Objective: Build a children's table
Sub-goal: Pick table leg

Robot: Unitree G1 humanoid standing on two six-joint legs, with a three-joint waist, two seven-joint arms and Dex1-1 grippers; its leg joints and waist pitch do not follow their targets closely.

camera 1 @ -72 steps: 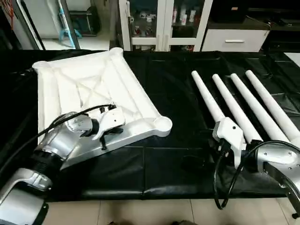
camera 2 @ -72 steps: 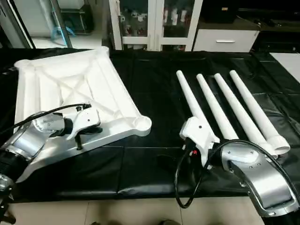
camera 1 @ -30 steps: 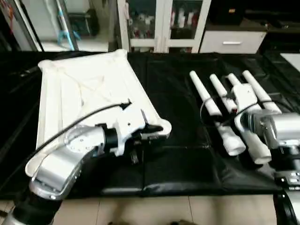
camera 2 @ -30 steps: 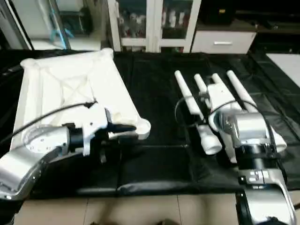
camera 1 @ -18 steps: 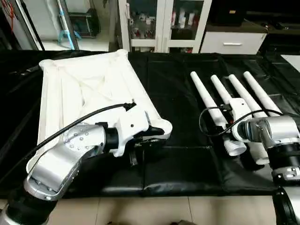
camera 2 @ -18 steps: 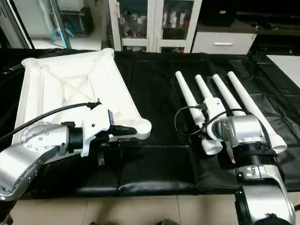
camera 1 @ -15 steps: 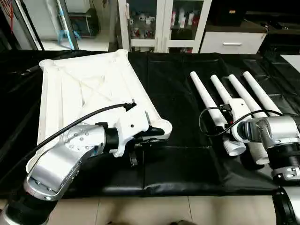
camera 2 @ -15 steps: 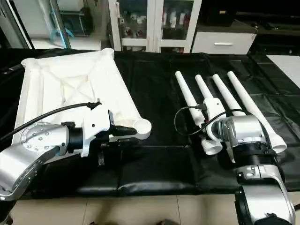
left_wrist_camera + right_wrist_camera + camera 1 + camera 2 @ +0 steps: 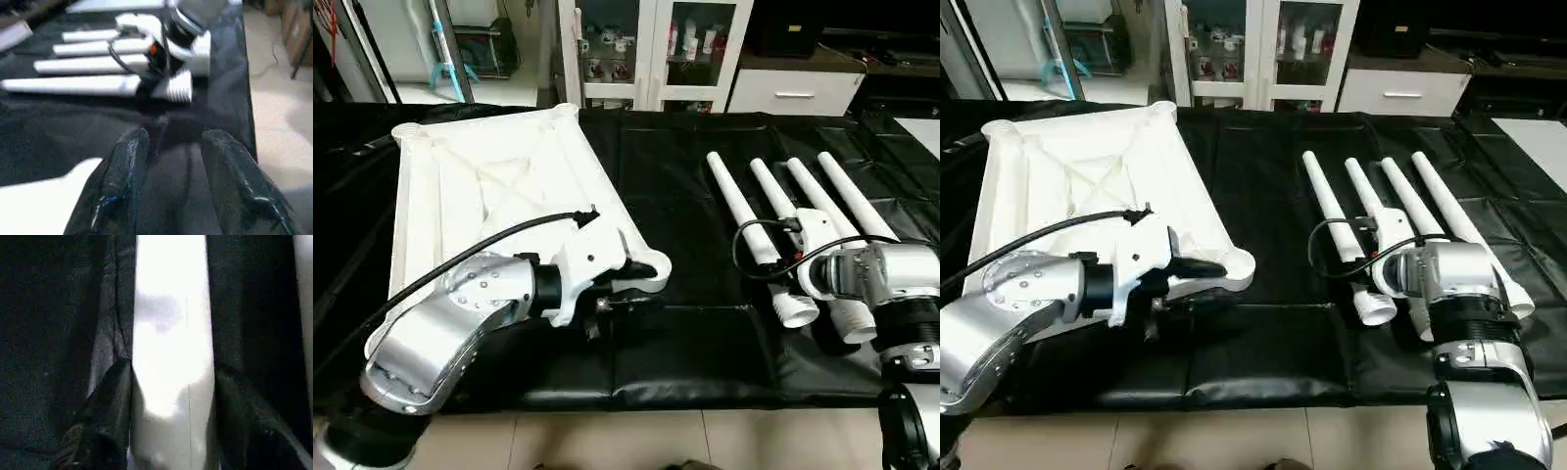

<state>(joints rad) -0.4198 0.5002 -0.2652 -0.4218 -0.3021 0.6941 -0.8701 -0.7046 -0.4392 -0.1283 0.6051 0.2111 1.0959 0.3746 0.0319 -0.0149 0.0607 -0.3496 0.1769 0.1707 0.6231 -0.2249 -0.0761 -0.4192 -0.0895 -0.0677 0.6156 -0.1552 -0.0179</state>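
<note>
Right gripper [image 9: 171, 396] closing on leg
Right jaws have narrowed around the leftmost leg [image 9: 773, 201]; left gripper [image 9: 171, 161] half-open, empty, by tabletop [image 9: 480, 186].

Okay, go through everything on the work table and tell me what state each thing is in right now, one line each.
Table top: upside down, ribbed underside up, no legs fitted.
Four legs: lying loose side by side on the black cover, flared ends toward the robot.
Left gripper: at the top's near corner socket, jaws apart with nothing between them.
Right gripper: jaws straddling the first leg from the left.
</note>
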